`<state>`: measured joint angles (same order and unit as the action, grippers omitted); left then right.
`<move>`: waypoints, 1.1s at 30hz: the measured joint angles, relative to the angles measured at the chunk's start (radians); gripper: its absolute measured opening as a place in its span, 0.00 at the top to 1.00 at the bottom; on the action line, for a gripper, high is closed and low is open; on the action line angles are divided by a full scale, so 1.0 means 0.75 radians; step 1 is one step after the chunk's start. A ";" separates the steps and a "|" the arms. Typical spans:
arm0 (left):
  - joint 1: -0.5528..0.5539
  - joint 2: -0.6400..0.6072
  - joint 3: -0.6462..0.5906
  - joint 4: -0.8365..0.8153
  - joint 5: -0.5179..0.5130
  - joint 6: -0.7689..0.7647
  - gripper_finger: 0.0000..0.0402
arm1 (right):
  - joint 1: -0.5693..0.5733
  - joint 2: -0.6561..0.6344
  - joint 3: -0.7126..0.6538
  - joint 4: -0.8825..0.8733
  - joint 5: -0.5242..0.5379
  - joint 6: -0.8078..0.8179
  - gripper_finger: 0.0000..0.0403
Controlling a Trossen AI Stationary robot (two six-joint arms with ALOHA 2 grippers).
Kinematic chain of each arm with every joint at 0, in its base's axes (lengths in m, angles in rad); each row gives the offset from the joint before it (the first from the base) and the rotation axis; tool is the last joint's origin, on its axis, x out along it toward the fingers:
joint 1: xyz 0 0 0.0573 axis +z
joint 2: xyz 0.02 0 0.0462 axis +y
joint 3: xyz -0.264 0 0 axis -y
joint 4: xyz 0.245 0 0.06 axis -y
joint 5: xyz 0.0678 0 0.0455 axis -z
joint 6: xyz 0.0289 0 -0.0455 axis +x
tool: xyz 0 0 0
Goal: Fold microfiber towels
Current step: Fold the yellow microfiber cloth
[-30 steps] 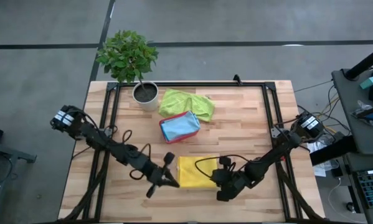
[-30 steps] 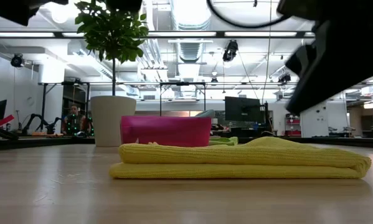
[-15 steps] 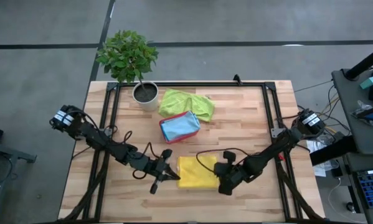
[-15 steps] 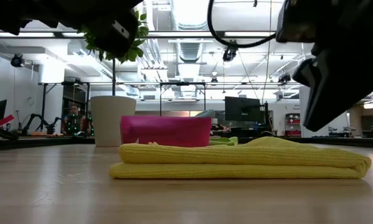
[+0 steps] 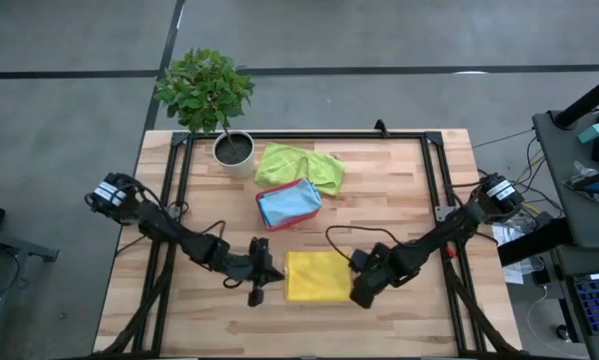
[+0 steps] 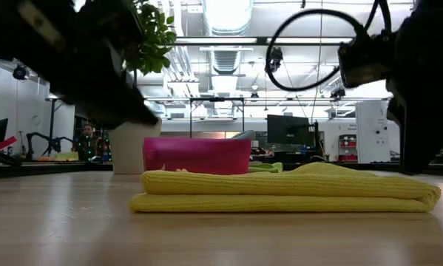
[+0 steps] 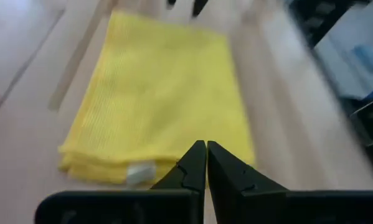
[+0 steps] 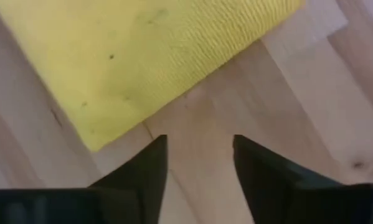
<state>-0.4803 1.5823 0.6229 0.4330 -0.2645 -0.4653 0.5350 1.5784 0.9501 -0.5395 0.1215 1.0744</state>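
Main risk: the folded yellow towel (image 5: 317, 277) is lying loose on the surface (image 5: 399, 200) between both grippers, and either one could be dragging it as it moves. The right gripper (image 8: 195, 155) is sitting just off the towel's corner, over bare wood; a sideways sweep at this height would be catching that corner and peeling the top layer open. The left gripper (image 7: 206, 163) is hanging right at the opposite edge, near the small white tag (image 7: 140, 172); a forward nudge would be shoving the stack and skewing the fold.

Second risk: a cable loop on the right arm is hanging above the towel in the low view, so a snag looks possible.

Fingers:
- Right fingers (image 8: 142, 168) are standing moderately apart, wood showing in the gap, holding nothing, not touching the towel.
- Left fingers (image 7: 189, 165) are pressed together, tips meeting, holding nothing; contact with the towel edge isn't clear.

Other towels: the lime green towel (image 5: 300, 167) is lying crumpled toward the back by the potted plant (image 5: 222, 105), so it's looking unfolded. The light blue towel (image 5: 291, 203) is sitting in the pink tray (image 5: 262, 215) mid-surface, well apart from both grippers.
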 joint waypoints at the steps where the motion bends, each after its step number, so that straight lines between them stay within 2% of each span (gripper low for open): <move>1: 0.001 0.019 0.006 -0.021 -0.001 -0.013 1.00 | 0.002 0.000 -0.014 0.024 0.003 0.030 0.55; 6: 0.001 0.098 0.033 -0.030 -0.002 -0.034 1.00 | 0.000 0.000 -0.087 0.136 0.031 0.139 0.41; 11: 0.003 0.167 0.070 -0.028 -0.007 -0.035 1.00 | -0.006 -0.015 -0.161 0.295 0.061 0.204 0.31; 14: 0.003 0.208 0.082 -0.032 -0.008 -0.036 1.00 | -0.006 -0.040 -0.211 0.386 0.083 0.237 0.28; 17: 0.003 0.228 0.087 -0.029 -0.007 -0.037 1.00 | -0.007 -0.083 -0.246 0.378 0.091 0.262 0.26; 22: 0.003 0.248 0.086 -0.033 -0.007 -0.038 1.00 | -0.007 -0.195 -0.318 0.415 0.186 0.335 0.25; 27: 0.003 0.248 0.086 -0.032 -0.008 -0.037 1.00 | -0.007 -0.235 -0.463 0.714 0.227 0.405 0.25; 33: 0.003 0.248 0.085 -0.031 -0.010 -0.037 1.00 | -0.007 -0.091 -0.608 1.218 0.233 0.464 0.26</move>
<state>-0.4778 1.7679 0.6868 0.4098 -0.2721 -0.4931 0.5297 1.5098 0.4944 0.3738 0.2966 1.4223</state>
